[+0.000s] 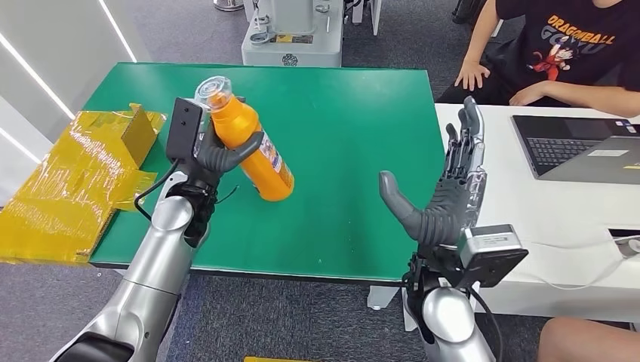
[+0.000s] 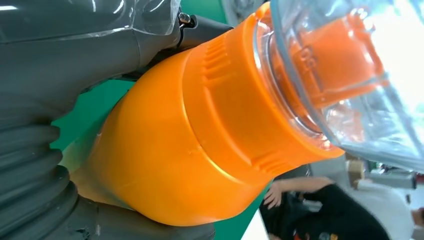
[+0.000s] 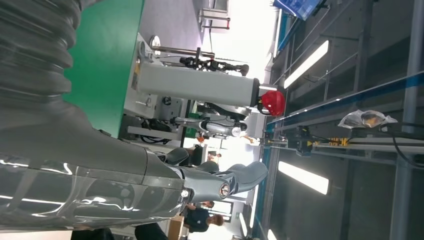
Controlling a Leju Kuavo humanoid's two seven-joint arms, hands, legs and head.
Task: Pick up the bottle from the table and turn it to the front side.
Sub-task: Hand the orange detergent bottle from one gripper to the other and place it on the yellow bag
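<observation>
My left hand grips an orange bottle with a clear cap, lifted above the left part of the green table and tilted, cap toward the far left. A white label shows on the bottle's lower side. Close up in the left wrist view the orange bottle lies against my left hand, its clear cap pointing away. My right hand is raised near the table's right edge, fingers spread and holding nothing. My right hand also reaches into the room in the right wrist view.
A crumpled yellow wrapping lies at the table's left edge. A white desk with a laptop stands on the right, where a person in a black shirt sits. A grey machine stands behind the table.
</observation>
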